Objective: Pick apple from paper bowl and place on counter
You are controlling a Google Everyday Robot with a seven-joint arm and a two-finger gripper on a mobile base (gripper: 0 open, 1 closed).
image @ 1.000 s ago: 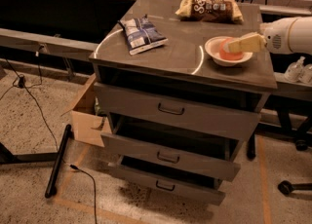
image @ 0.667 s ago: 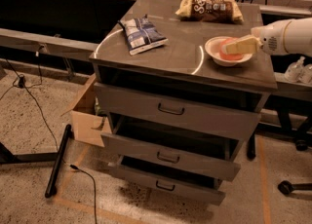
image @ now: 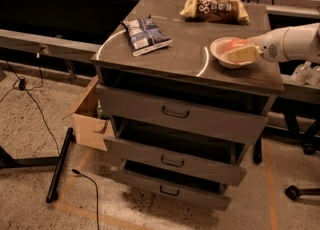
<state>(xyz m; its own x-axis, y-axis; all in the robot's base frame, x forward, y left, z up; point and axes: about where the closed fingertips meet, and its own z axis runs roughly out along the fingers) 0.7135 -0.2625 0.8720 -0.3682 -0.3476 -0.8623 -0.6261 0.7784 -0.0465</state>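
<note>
The apple [image: 235, 44], red-orange, lies in the white paper bowl [image: 217, 52] at the right side of the counter [image: 180, 49]. The counter is the grey-brown top of a metal drawer cabinet, with a thin white circle line on it. My gripper [image: 242, 54] reaches in from the right on a white arm [image: 292, 43]. Its pale yellowish tip lies over the bowl's front half, right against the apple and covering its lower part.
A blue snack bag [image: 146, 35] lies at the counter's left. A yellow-brown snack bag [image: 215, 8] lies at the back. The cabinet's three drawers [image: 175, 111] stand partly pulled out. A cardboard box [image: 89, 120] sits at the cabinet's left. Cables [image: 35, 101] run over the floor.
The gripper has moved a little left and down, further over the bowl and onto the apple. The bowl and the bags have not moved.
</note>
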